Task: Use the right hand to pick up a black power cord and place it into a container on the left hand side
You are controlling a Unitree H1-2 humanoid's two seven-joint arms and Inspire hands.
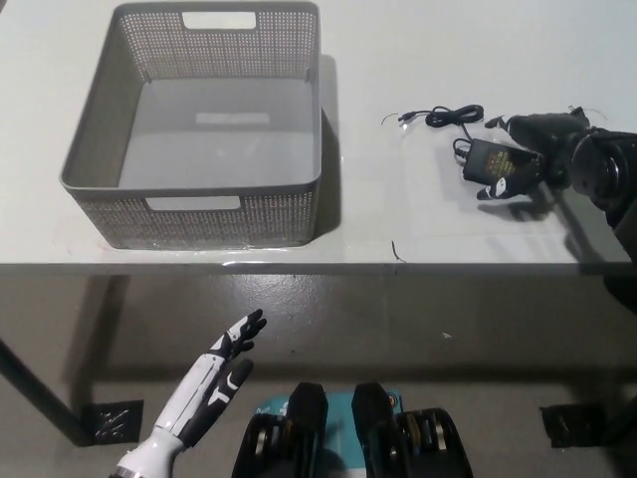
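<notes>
In the head view, the black right hand (532,159) hovers over the white table (398,219) at the far right with its fingers open at the adapter brick of the black power cord (488,157), whose thin lead snakes leftward across the tabletop. The grey perforated basket (199,214) stands well apart to the left, nothing in it. The white left hand (214,383) rests below the table edge at lower left, fingers spread and holding nothing.
</notes>
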